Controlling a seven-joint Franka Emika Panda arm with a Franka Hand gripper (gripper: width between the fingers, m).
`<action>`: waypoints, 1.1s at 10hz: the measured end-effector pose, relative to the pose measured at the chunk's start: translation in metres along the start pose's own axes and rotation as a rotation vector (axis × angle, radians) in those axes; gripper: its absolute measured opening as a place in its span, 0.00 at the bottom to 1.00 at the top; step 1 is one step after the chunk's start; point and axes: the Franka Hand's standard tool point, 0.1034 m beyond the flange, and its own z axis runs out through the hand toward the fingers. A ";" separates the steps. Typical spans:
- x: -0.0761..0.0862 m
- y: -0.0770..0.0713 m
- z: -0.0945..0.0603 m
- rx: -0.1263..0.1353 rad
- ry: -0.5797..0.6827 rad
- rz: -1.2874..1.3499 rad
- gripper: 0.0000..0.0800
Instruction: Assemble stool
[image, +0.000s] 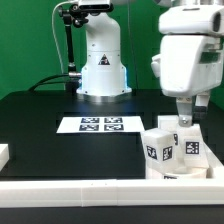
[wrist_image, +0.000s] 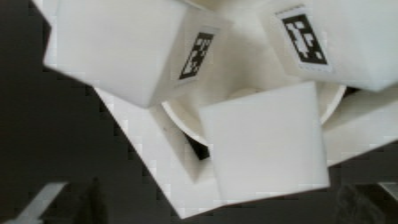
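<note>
The stool parts are clustered at the exterior view's right, near the table's front. Three white legs (image: 160, 148) (image: 190, 145) with black-and-white tags stand close together over the round seat (image: 176, 173). My gripper (image: 185, 120) hangs just above the right-hand leg. Up close, the wrist view shows tagged legs (wrist_image: 134, 55) (wrist_image: 267, 140) crowding over the curved seat rim (wrist_image: 178, 118). My gripper (wrist_image: 214, 210) is open. Its dim fingertips (wrist_image: 63, 203) sit far apart at the picture's edges, touching nothing.
The marker board (image: 100, 124) lies flat in the middle of the black table. The robot base (image: 102, 60) stands behind it. A long white rail (image: 90, 192) edges the table's front. A small white block (image: 3, 153) sits at the exterior view's left.
</note>
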 end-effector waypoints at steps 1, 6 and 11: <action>0.002 -0.003 0.002 -0.001 -0.008 -0.049 0.81; 0.008 -0.017 0.019 0.008 -0.027 -0.132 0.81; 0.005 -0.017 0.023 0.012 -0.032 -0.117 0.48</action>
